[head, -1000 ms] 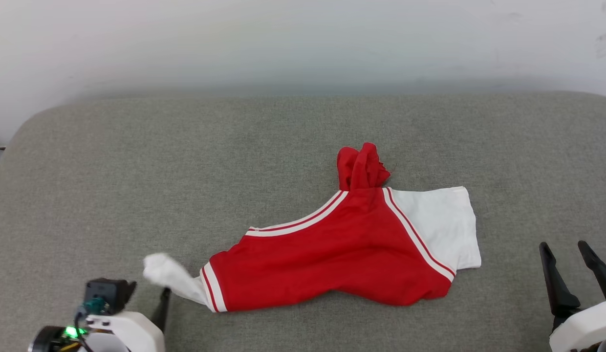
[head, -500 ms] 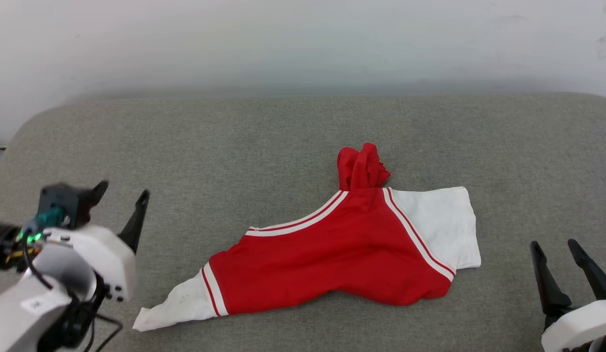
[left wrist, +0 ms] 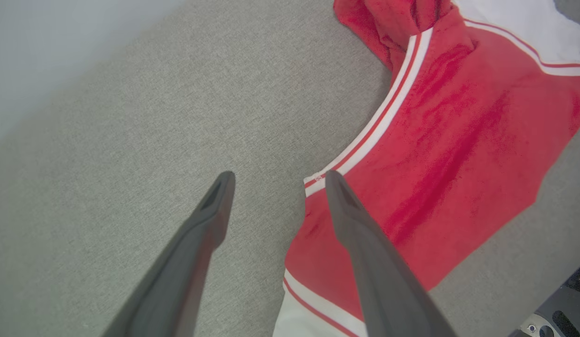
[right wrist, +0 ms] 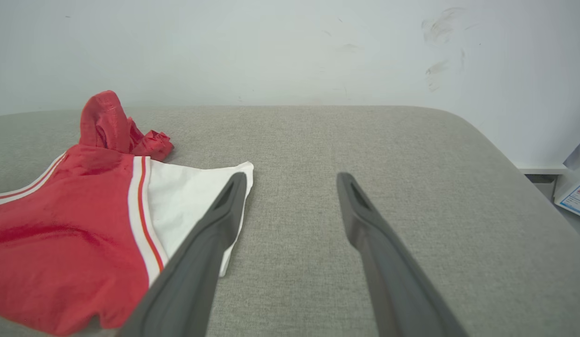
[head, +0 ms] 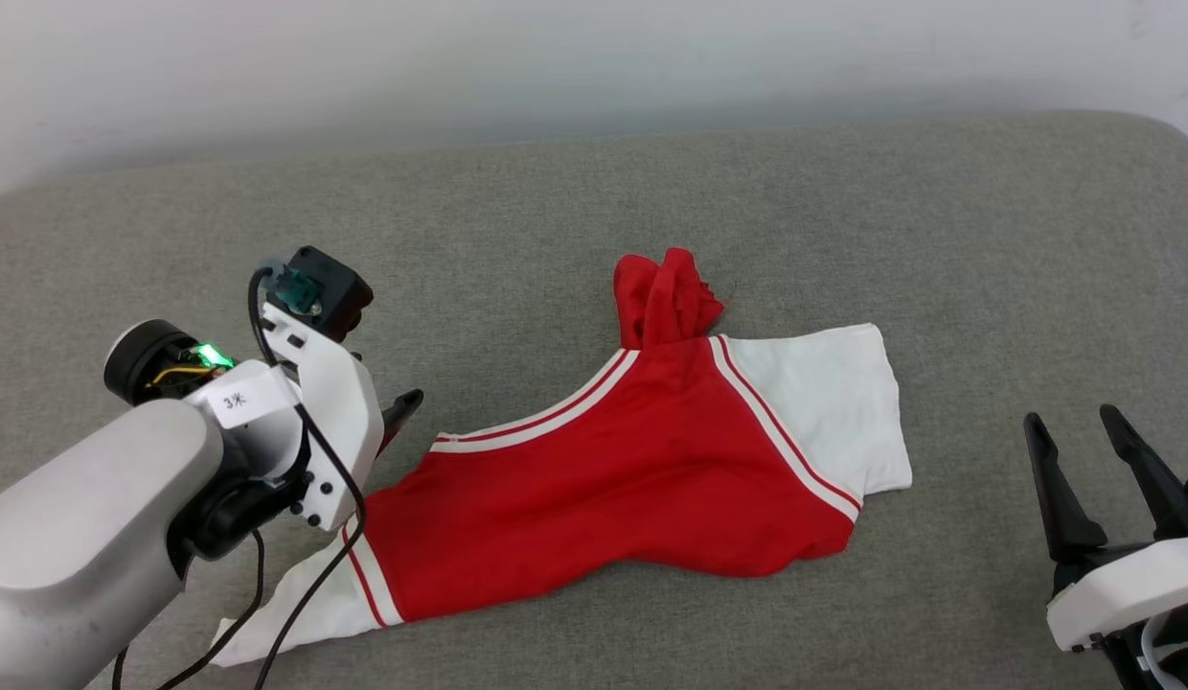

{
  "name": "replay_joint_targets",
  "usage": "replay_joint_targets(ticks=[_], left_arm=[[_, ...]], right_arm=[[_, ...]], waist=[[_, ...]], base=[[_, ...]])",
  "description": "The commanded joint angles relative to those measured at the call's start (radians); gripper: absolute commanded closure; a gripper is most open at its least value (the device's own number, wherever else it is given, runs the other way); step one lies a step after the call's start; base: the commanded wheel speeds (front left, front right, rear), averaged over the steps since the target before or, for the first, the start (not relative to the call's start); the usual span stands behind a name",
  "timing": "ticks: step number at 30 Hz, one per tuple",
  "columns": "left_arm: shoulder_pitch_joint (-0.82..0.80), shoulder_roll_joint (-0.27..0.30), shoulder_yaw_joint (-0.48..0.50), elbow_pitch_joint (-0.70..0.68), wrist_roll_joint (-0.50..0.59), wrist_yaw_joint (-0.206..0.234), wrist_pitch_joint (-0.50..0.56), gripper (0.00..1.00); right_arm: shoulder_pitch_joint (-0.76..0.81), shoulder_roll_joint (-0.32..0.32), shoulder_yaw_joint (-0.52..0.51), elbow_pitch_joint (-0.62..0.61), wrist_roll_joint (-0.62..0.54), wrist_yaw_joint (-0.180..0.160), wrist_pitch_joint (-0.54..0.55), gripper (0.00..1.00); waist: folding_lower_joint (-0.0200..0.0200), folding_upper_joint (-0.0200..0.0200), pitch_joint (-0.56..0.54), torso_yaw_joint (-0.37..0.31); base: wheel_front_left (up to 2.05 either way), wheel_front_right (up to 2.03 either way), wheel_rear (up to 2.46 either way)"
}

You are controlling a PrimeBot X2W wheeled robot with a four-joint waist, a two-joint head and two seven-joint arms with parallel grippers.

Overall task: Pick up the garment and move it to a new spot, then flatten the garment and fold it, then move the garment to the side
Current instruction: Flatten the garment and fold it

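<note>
1. Left arm (head: 96, 508) enters the head view from 7 o'clock. Pale forearm, green light lit at the wrist. A black cable (head: 311, 585) hangs from it across the near white sleeve (head: 259, 623).
2. Left tool (left wrist: 278, 175): jaws wide apart, nothing held. In the left wrist view one finger (left wrist: 360, 234) lies over the garment's red body, its tip at the end of the striped trim. The other finger is over bare tabletop. There is no contact with the cloth.
3. Right tool (head: 1072, 417): at 4 o'clock in the head view, jaws wide apart, empty. It sits over bare tabletop, apart from the garment, fingers pointing toward 12 o'clock.
4. The garment (head: 632, 479) lies on the grey fabric-covered tabletop (head: 556, 220), about mid-view, between the two tools. It is not flat. The red body runs from 7 o'clock up toward 1 o'clock, with soft creases.
5. The near white sleeve trails off at 7 o'clock, partly under the left arm. The far white sleeve (head: 824, 402) is spread flat at 3 o'clock of the red body, bordered by red-and-white striped trim.
6. At 12 o'clock of the garment, a bunched red lump of fabric (head: 663, 297) stands up off the surface.
7. Farthest: a pale wall (head: 556, 57) behind the tabletop's far edge. It shows faint scuff marks in the right wrist view.
</note>
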Motion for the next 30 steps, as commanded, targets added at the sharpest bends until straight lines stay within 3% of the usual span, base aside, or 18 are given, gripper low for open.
replay_joint_targets(ticks=[1,10,19,20,21,22,30], left_arm=[[-0.016,-0.019,-0.006,0.036,-0.020,-0.020,0.025,0.00],[-0.025,-0.087,-0.075,0.216,-0.036,-0.108,0.113,0.00],[0.016,-0.135,-0.168,0.348,-0.012,-0.164,0.168,0.00],[0.024,-0.142,-0.171,0.356,-0.020,-0.171,0.163,0.36],[0.031,-0.150,-0.171,0.360,-0.024,-0.174,0.155,0.94],[0.031,-0.153,-0.174,0.363,-0.021,-0.180,0.147,1.00],[-0.073,-0.135,-0.133,0.303,0.083,-0.167,-0.009,1.00]], right_arm=[[-0.020,-0.001,0.005,-0.009,-0.008,-0.001,-0.005,0.00],[-0.047,0.011,0.010,-0.018,-0.018,-0.001,-0.015,0.00],[-0.063,0.015,0.013,-0.010,-0.018,-0.001,-0.023,0.00],[-0.064,0.016,0.012,-0.009,-0.019,-0.001,-0.023,0.00],[-0.064,0.017,0.010,-0.008,-0.019,-0.001,-0.023,0.00],[-0.062,0.018,0.009,-0.007,-0.020,-0.001,-0.023,0.00],[-0.035,0.029,-0.007,-0.009,-0.026,-0.001,-0.016,0.00]], waist=[[0.0000,-0.0001,0.023,-0.021],[0.0000,-0.0001,0.084,-0.069],[0.0000,-0.0001,0.114,-0.085],[0.0000,-0.0001,0.114,-0.085],[0.0000,-0.0001,0.112,-0.083],[0.0000,-0.0001,0.110,-0.081],[0.0000,-0.0001,0.064,-0.050]], base=[[0.00,0.00,0.00],[0.00,0.00,0.00],[0.00,0.00,0.00],[0.00,0.00,0.00],[0.00,0.00,0.00],[0.00,0.00,0.00],[0.00,0.00,0.00]])
